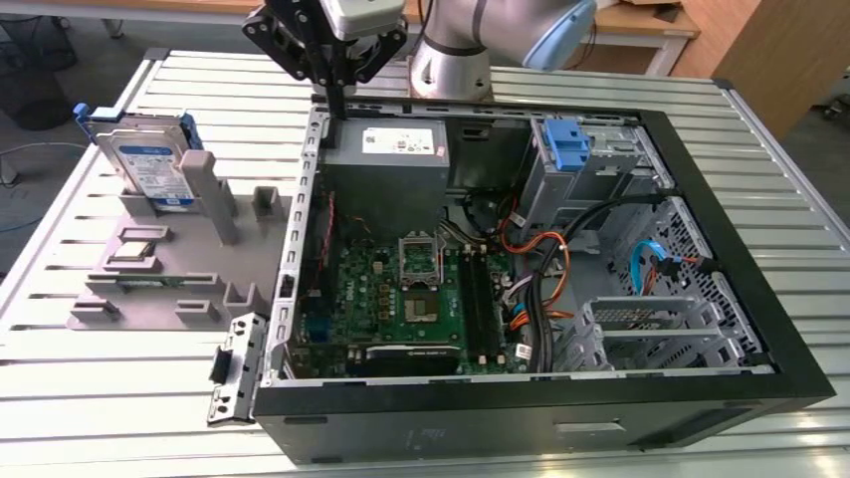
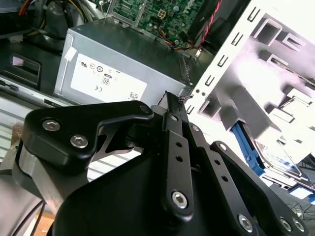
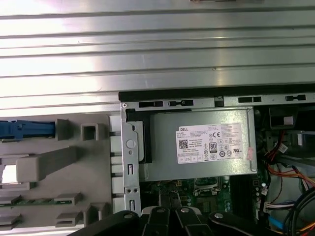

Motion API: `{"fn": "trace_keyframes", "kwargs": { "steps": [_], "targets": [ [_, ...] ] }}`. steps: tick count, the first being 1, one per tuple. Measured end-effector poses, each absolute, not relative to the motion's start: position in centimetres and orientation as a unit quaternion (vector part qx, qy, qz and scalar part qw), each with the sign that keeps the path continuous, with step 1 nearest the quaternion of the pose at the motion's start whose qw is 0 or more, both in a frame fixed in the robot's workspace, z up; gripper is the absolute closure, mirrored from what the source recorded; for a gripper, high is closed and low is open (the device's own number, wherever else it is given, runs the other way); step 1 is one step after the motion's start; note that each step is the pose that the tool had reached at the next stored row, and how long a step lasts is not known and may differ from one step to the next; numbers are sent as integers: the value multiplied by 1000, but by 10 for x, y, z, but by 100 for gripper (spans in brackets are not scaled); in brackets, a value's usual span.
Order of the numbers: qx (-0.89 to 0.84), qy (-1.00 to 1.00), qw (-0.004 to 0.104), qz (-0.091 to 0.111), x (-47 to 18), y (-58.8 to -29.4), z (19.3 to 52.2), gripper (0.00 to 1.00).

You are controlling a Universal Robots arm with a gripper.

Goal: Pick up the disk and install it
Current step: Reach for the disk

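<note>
The disk [image 1: 149, 164] stands upright in a grey holder [image 1: 159, 269] on the exterior view's left, with its blue-and-white label facing out and blue rails on its sides. It is outside the open computer case [image 1: 531, 398]. My gripper [image 1: 330, 110] hangs above the case's back corner, next to the power-supply box [image 1: 385, 144] and apart from the disk. Its fingers are shut with nothing between them. In the second wrist view the gripper [image 2: 170, 101] points at that box, and the disk [image 2: 281, 160] lies off to one side. The first wrist view catches the disk's blue rail [image 3: 24, 129].
The case lies on a slatted metal table [image 1: 119, 388], its motherboard [image 1: 412, 289] and cables [image 1: 571, 249] exposed. A blue drive bracket [image 1: 564, 144] sits at the case's back. The grey holder has several posts and slots. A detached side bracket [image 1: 233, 368] lies by the case's front corner.
</note>
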State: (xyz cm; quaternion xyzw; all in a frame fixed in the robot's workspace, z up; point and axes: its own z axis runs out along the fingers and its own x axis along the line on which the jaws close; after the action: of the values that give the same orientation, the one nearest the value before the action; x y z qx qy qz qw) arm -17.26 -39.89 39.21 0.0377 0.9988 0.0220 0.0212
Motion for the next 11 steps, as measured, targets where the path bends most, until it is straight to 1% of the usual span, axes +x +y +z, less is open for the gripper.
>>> {"fn": "trace_keyframes", "kwargs": {
  "steps": [11],
  "targets": [
    [38,999,21,22,-175,-399,392,90]
  ]
}}
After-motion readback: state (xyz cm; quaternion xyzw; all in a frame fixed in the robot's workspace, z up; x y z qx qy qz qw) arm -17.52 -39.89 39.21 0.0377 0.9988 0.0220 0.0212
